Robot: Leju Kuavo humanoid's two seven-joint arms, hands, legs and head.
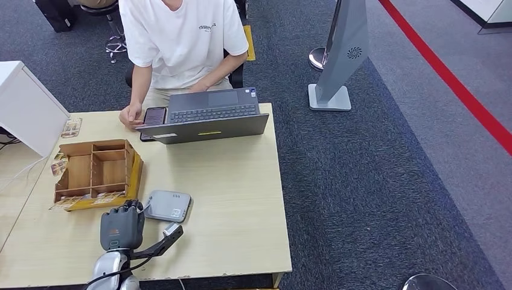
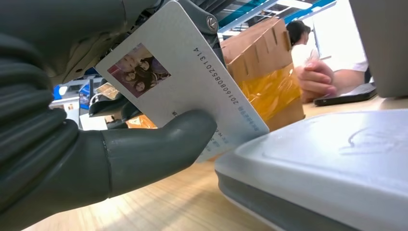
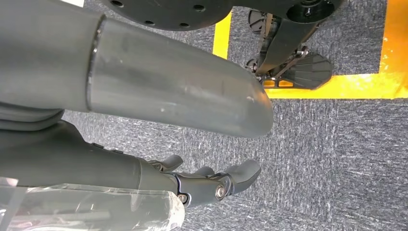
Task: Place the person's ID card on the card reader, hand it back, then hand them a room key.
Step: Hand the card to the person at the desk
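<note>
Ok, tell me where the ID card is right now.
The ID card is held in the left hand, at the near left of the table, beside the grey card reader and not yet on it.

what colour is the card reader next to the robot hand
Light grey top over a darker grey base: the card reader, best in the left wrist view.

The worktop (image 1: 229, 199) is pale wood-grain laminate, smooth and matt. On it the card reader (image 1: 168, 206) has a light grey plastic shell with a soft sheen. Just left of the reader, the left hand (image 2: 144, 149) is matt dark grey rubbery plastic with a ribbed cover, and the ID card (image 2: 192, 82) it holds is smooth, faintly speckled plastic. Behind the reader stands an organizer (image 1: 96, 172) of plain brown cardboard, one face under glossy yellow tape. The laptop (image 1: 205, 118) is matt grey. The right hand (image 3: 211, 185) hangs above rough grey carpet (image 3: 337, 159).
</note>
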